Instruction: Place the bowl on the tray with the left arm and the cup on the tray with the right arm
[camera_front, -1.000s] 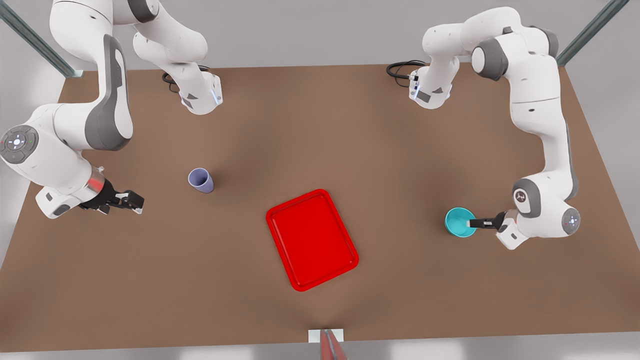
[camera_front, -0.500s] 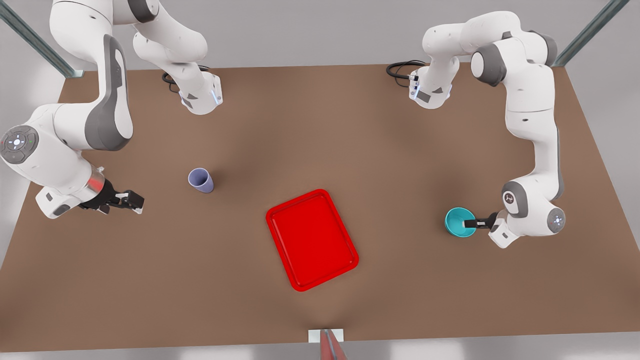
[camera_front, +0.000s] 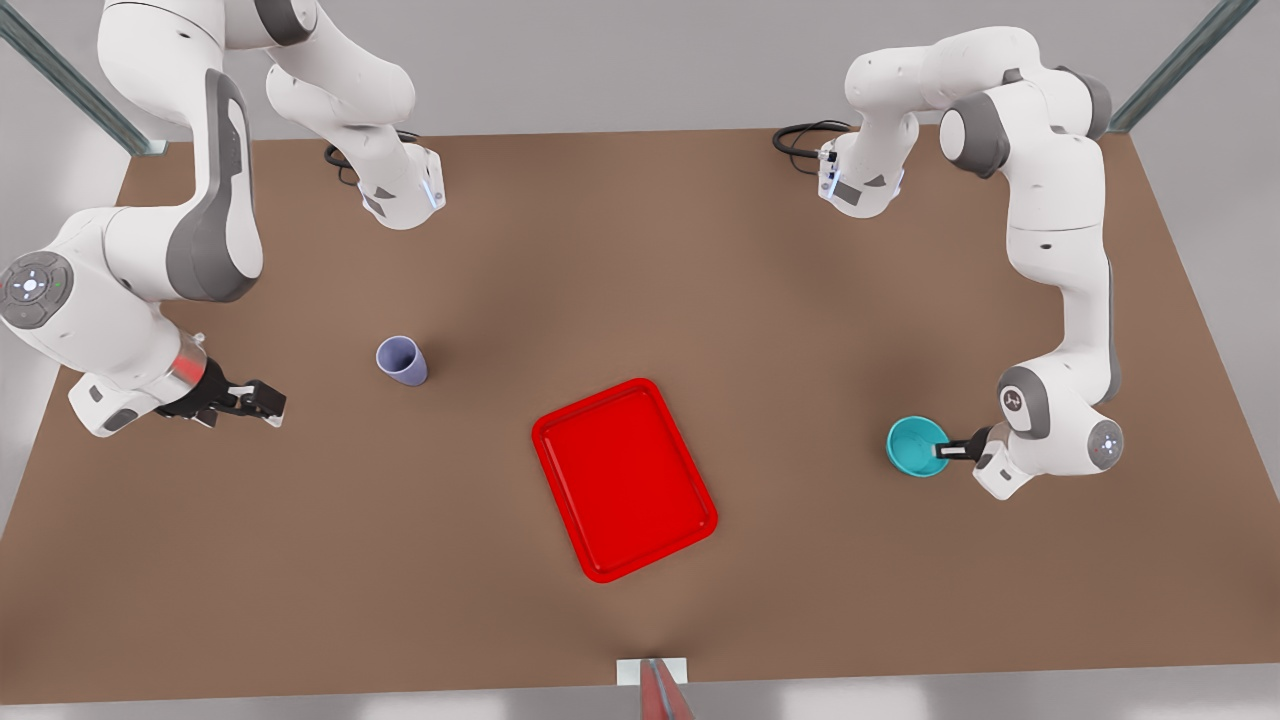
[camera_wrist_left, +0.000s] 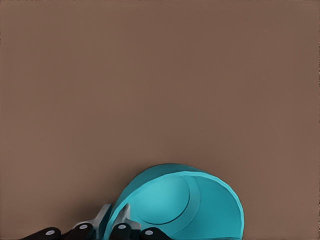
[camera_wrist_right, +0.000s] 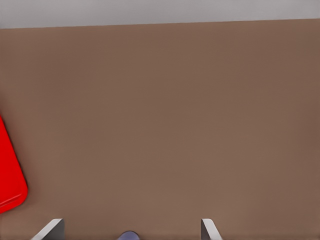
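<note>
The flat red rectangular tray (camera_front: 624, 478) lies mid-table toward the brown table's (camera_front: 640, 260) near edge. The glossy teal round bowl (camera_front: 915, 445) sits right of the front view's centre, its rim pinched between the left gripper's (camera_front: 942, 451) clenched jaws. The pale lavender tapered cup (camera_front: 402, 360) stands apart from the right gripper (camera_front: 268, 403), whose jaws are spread wide.

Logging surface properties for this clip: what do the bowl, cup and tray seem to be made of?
Bowl: teal, smooth, glossy, probably plastic or glazed ceramic; soft highlights inside. Cup: lavender, matte, likely plastic. Tray: bright red, slightly shiny, moulded rim, likely plastic. All are simulator renders, so the material stays uncertain.
</note>
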